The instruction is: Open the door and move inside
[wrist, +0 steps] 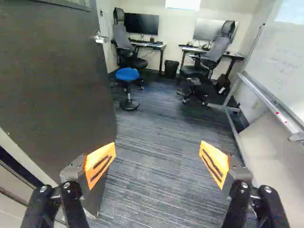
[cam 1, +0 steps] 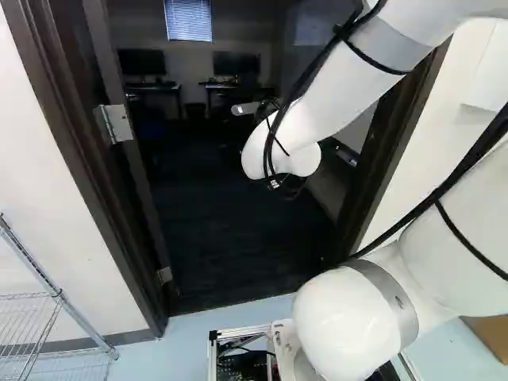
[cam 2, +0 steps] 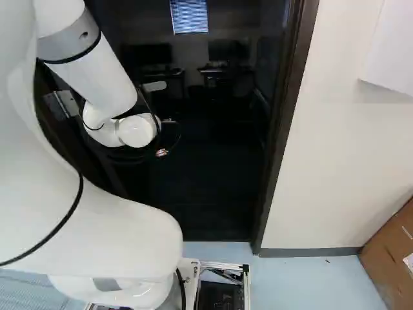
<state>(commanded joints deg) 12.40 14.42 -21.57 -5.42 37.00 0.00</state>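
I read the gripper [wrist: 157,154] as wide open, holding nothing, with the door [wrist: 57,71] standing inward beside 1 finger, and judged it heavy, rigid, hinge-guided, best gripped at its metal handle [wrist: 99,39].

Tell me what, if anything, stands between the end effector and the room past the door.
Nothing visible stands close ahead of the end effector; the door is swung open beside it. Farther in, a blue stool stands toward the door's side, and a whiteboard lines the other.
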